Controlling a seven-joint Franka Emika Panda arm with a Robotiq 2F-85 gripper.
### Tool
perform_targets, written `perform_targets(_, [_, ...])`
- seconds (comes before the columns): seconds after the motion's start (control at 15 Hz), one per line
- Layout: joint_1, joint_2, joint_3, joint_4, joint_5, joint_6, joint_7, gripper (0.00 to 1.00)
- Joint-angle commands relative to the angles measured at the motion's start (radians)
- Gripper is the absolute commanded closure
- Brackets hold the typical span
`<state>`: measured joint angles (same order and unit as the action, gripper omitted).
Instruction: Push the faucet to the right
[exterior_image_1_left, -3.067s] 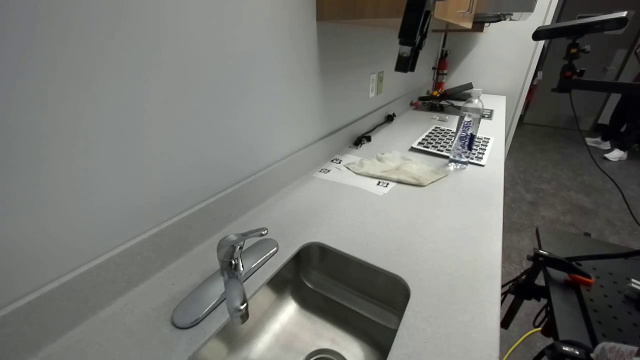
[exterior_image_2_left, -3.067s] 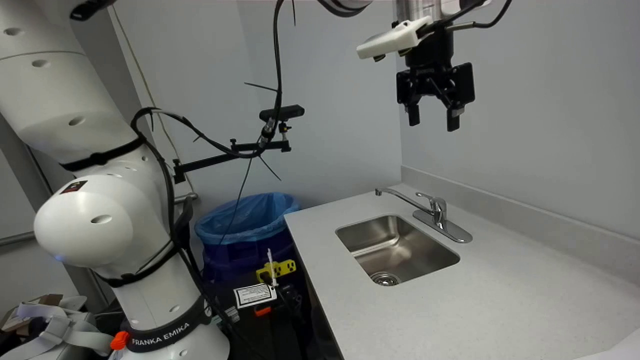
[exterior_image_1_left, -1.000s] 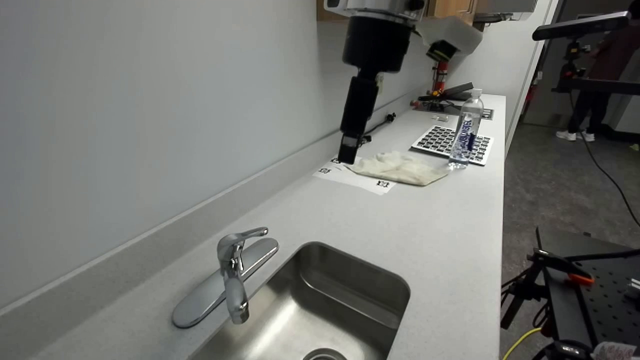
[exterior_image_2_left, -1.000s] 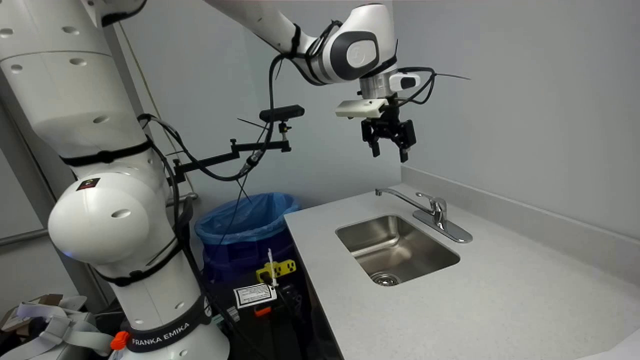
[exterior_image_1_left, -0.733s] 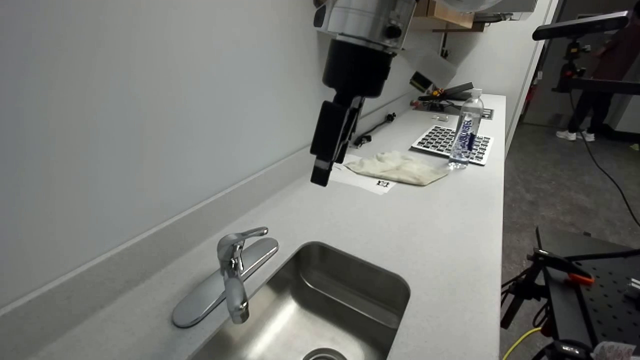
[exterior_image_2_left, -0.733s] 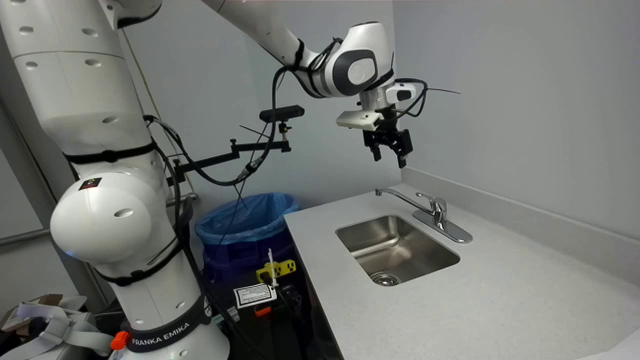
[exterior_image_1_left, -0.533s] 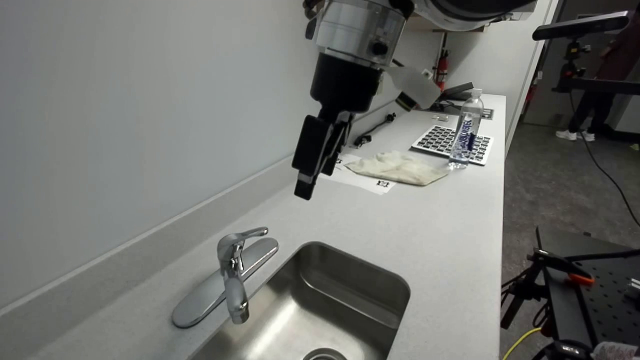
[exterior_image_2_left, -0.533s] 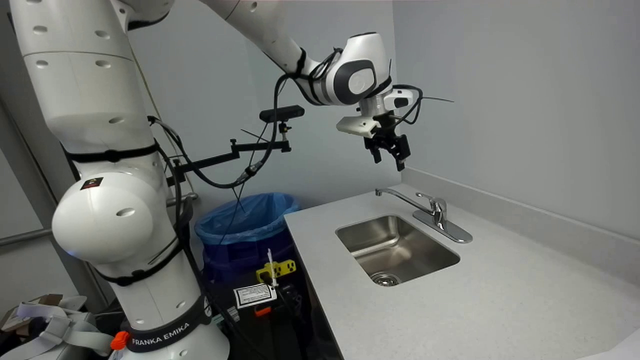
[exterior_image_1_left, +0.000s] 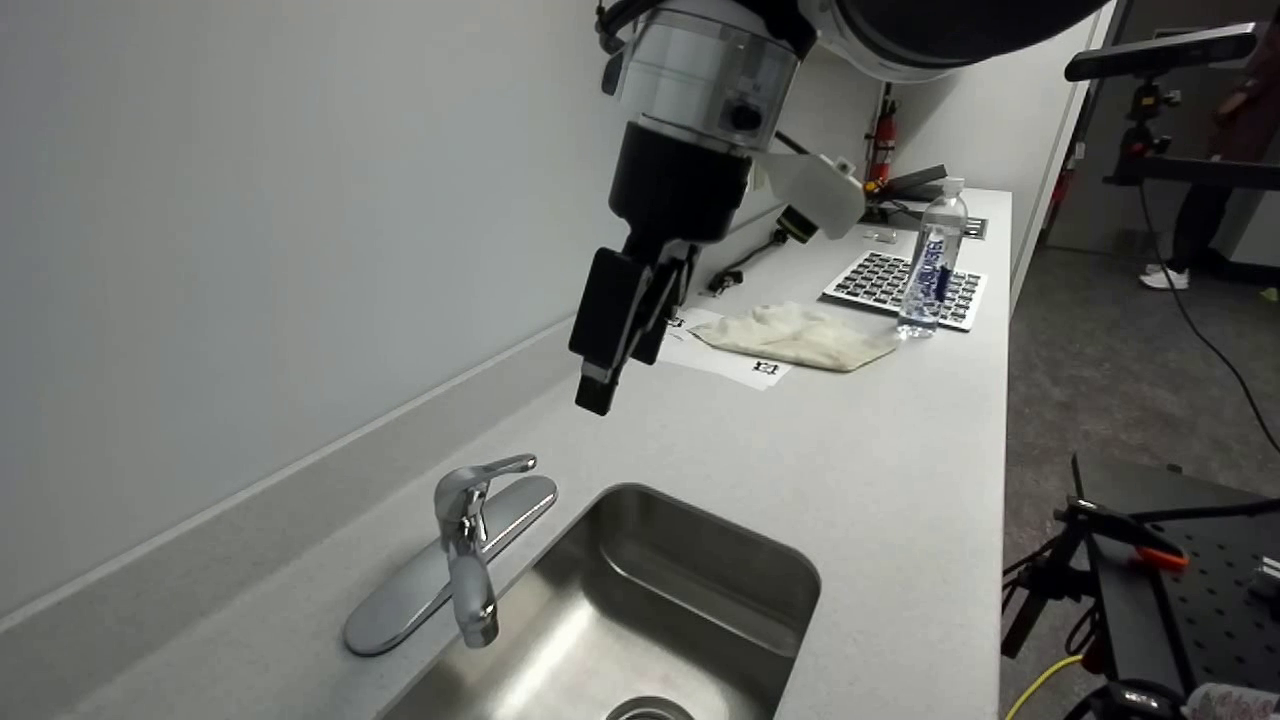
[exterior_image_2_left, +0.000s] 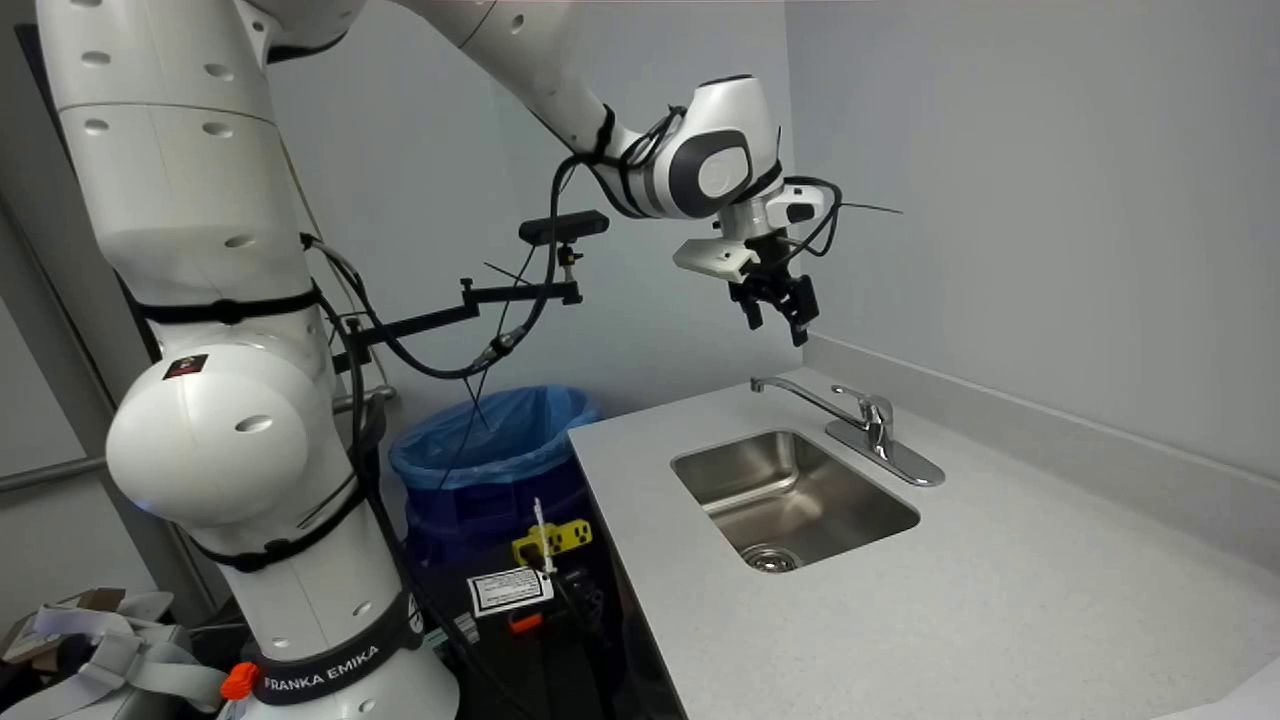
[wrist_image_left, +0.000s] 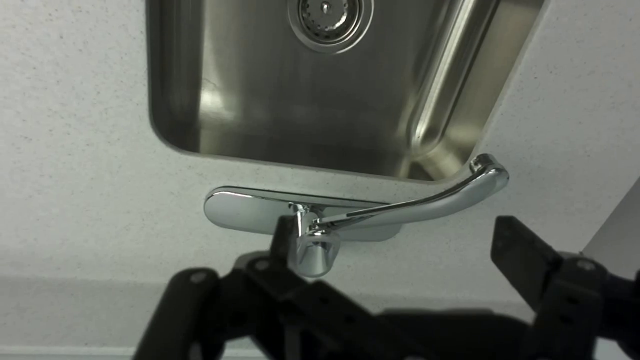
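Note:
The shiny chrome faucet (exterior_image_1_left: 465, 545) stands behind the steel sink in both exterior views (exterior_image_2_left: 878, 420). In the wrist view the long spout of the faucet (wrist_image_left: 425, 209) points right, its tip by the sink's corner. Its lever handle and round body are partly hidden behind the left finger there. My gripper (wrist_image_left: 395, 225) is open and empty, with a wide gap between its fingers. In both exterior views the gripper (exterior_image_2_left: 777, 332) hangs in the air above the faucet and apart from it, tilted; the gripper (exterior_image_1_left: 612, 390) points down toward the sink side.
The steel sink basin (exterior_image_2_left: 790, 490) is set in the grey counter, with a wall and backsplash (exterior_image_1_left: 330, 470) behind the faucet. A cloth (exterior_image_1_left: 795, 338), a water bottle (exterior_image_1_left: 932, 260) and a white keyboard-like panel (exterior_image_1_left: 870, 280) lie farther along the counter. A blue-lined bin (exterior_image_2_left: 495, 440) stands at its end.
My gripper has come down and swung toward the faucet, and has tilted. It stays open. The faucet has not moved. A person in the background has shifted.

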<state>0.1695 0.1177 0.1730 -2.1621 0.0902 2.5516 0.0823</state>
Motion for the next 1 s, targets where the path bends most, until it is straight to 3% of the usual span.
perform_targets(0.0, [0.001, 0.008, 0.000, 0.009, 0.007, -0.016, -0.002, 0.00])
perform_targets(0.4, [0.024, 0.089, 0.021, 0.042, 0.046, 0.010, 0.066, 0.00])
perform_targets(0.93, [0.074, 0.226, 0.024, 0.171, 0.067, 0.046, 0.228, 0.00])
